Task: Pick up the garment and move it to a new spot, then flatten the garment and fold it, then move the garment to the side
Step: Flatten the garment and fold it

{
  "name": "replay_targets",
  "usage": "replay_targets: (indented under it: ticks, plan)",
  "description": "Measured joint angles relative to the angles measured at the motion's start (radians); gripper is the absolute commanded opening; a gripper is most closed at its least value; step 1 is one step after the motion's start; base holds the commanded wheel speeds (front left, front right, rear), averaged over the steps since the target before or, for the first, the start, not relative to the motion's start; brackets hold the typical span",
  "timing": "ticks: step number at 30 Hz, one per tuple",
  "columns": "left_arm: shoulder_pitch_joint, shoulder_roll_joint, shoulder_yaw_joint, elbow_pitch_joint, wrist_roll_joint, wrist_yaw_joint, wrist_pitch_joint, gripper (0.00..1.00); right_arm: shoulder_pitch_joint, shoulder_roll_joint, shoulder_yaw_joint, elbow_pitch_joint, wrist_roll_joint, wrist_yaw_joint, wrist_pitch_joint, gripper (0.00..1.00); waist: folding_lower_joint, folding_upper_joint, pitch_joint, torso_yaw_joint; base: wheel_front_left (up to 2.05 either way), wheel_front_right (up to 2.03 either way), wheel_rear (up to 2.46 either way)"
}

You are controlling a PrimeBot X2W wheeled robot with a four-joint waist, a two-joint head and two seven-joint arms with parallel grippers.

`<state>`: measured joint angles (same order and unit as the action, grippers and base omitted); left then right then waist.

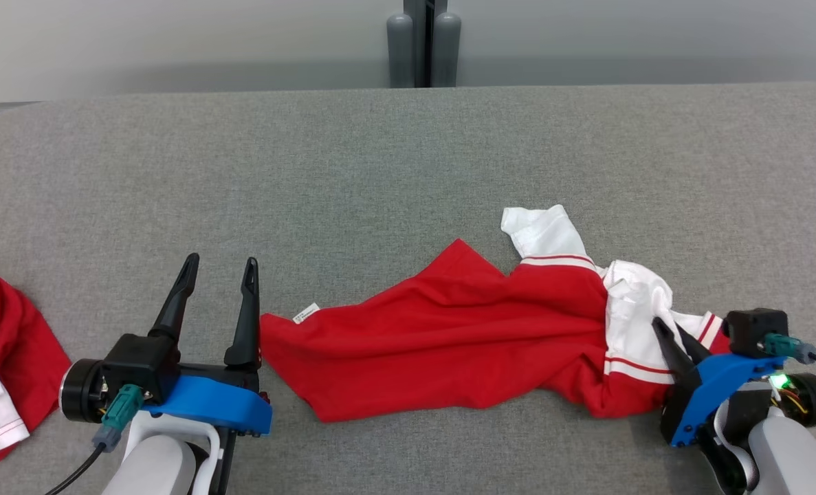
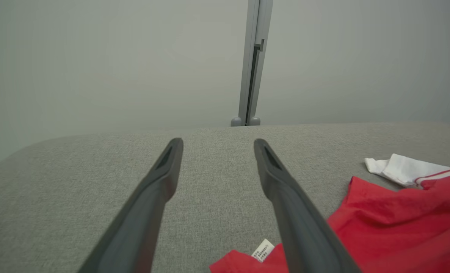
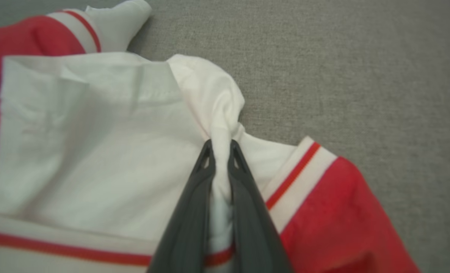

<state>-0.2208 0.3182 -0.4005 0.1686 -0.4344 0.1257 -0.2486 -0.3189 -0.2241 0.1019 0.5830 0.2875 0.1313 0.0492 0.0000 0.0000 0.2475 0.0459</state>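
The garment [image 1: 449, 337] is a red shirt with white panels and red-striped white trim, lying crumpled across the grey table [image 1: 380, 151]. Its white part [image 3: 96, 151] bunches at the right end. My right gripper [image 1: 670, 333] is shut on a pinched fold of that white cloth, and the right wrist view shows the fold squeezed between the two fingers [image 3: 194, 212]. My left gripper [image 1: 218, 271] stands open just left of the garment's red hem, holding nothing. In the left wrist view the hem and its small white label [image 2: 262, 250] lie beside the right finger [image 2: 285, 197].
A second red and white garment [image 1: 2, 364] lies at the table's left edge, near my left arm. A grey post [image 1: 423, 45] stands behind the table's far edge against a pale wall. Bare grey table stretches beyond the garment.
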Motion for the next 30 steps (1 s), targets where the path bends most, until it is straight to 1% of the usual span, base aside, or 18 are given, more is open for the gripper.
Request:
replay_targets:
  ticks: [5,8,11,15,17,18,20,24,27,30]
  plan:
    - [0.001,0.000,0.001,0.002,0.000,0.001,-0.001,1.00,0.070,0.023,-0.101,-0.019,0.033,0.001,-0.079,0.00,0.0000,0.0000,-0.016,-0.018,0.00,0.00,0.00]
    - [0.007,0.001,0.003,0.003,0.000,0.003,-0.004,1.00,0.135,0.062,-0.180,-0.052,0.049,0.000,-0.127,0.00,0.0001,0.0000,-0.025,-0.031,0.00,0.00,0.00]
    - [0.023,0.008,0.003,0.002,-0.002,0.007,-0.005,1.00,0.208,0.115,-0.252,-0.095,0.069,0.000,-0.162,0.00,0.0000,0.0000,-0.036,-0.045,0.00,0.00,0.00]
    - [0.034,0.016,0.006,-0.002,-0.005,0.012,-0.004,1.00,0.293,0.154,-0.303,-0.146,0.069,0.000,-0.184,0.00,0.0000,0.0000,-0.048,-0.062,0.00,0.00,0.00]
    - [0.035,0.018,0.005,-0.006,-0.006,0.015,-0.002,1.00,0.317,0.165,-0.311,-0.159,0.066,0.000,-0.187,0.57,0.0000,0.0000,-0.052,-0.068,0.00,0.00,0.00]
    - [0.036,0.018,0.004,-0.008,-0.006,0.015,0.000,1.00,0.326,0.167,-0.314,-0.169,0.052,0.000,-0.194,1.00,0.0000,0.0000,-0.055,-0.070,0.00,0.00,0.00]
    - [0.041,0.022,0.005,-0.011,-0.006,0.016,0.001,1.00,0.330,0.170,-0.313,-0.197,0.040,0.000,-0.215,1.00,0.0000,0.0000,-0.058,-0.074,0.00,0.00,0.00]
    - [0.046,0.027,0.004,-0.015,-0.007,0.019,0.004,1.00,0.327,0.171,-0.300,-0.292,-0.034,0.000,-0.252,1.00,0.0000,0.0000,-0.065,-0.078,0.00,0.00,0.00]
    - [0.054,0.029,0.004,-0.020,-0.007,0.028,0.006,1.00,0.322,0.172,-0.282,-0.379,-0.092,0.000,-0.251,1.00,0.0000,0.0000,-0.074,-0.075,0.00,0.00,0.00]
    - [0.058,0.030,0.005,-0.022,-0.007,0.037,0.006,1.00,0.312,0.158,-0.251,-0.464,-0.137,0.000,-0.221,1.00,0.0000,0.0000,-0.086,-0.070,0.00,0.00,0.00]
